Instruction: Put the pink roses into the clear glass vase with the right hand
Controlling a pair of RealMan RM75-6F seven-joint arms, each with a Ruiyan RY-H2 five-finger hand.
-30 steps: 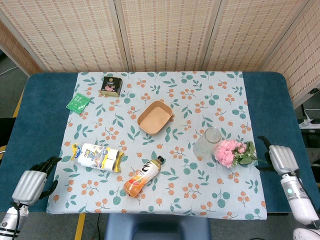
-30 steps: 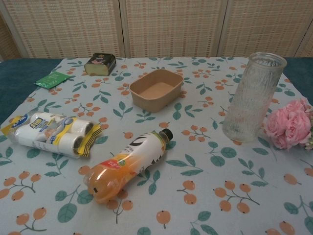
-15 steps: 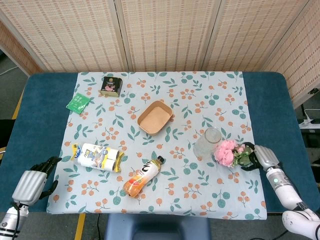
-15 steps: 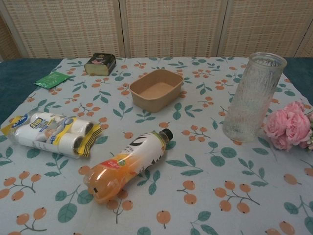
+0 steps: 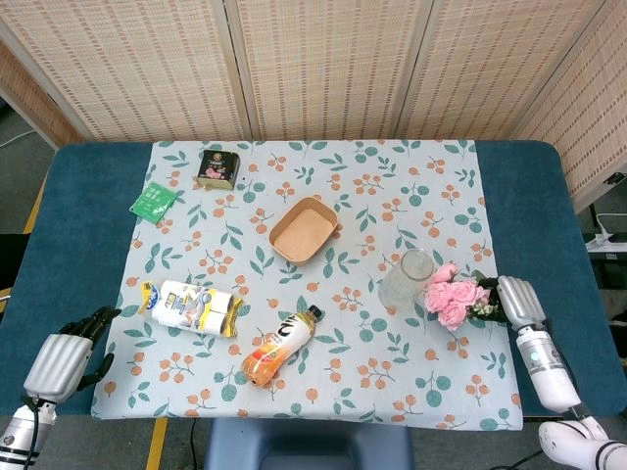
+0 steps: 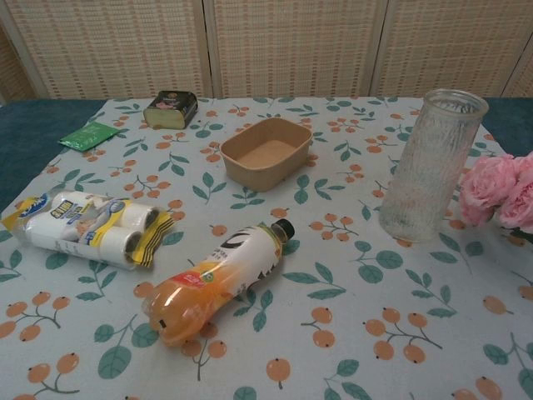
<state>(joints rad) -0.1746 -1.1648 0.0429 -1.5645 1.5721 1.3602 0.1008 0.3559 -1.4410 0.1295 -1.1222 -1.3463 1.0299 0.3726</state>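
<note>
The pink roses [image 5: 453,298] hang just above the cloth, to the right of the clear glass vase [image 5: 407,279]. My right hand [image 5: 514,302] grips their green stems at the right end of the bunch. In the chest view the roses [image 6: 501,188] float beside the upright vase [image 6: 429,164] at the frame's right edge, and the right hand is out of that frame. My left hand [image 5: 69,352] rests at the table's near left corner with its fingers wide open and nothing in them.
An orange drink bottle [image 5: 279,346] lies on its side near the front edge. A packet of rolls [image 5: 192,307] lies to its left. A brown paper tray [image 5: 305,231] sits mid-table, a dark tin [image 5: 217,168] and a green sachet [image 5: 153,201] at the far left.
My right hand came in from the right, took the rose stems and raised the bunch off the cloth. The left hand has not moved.
</note>
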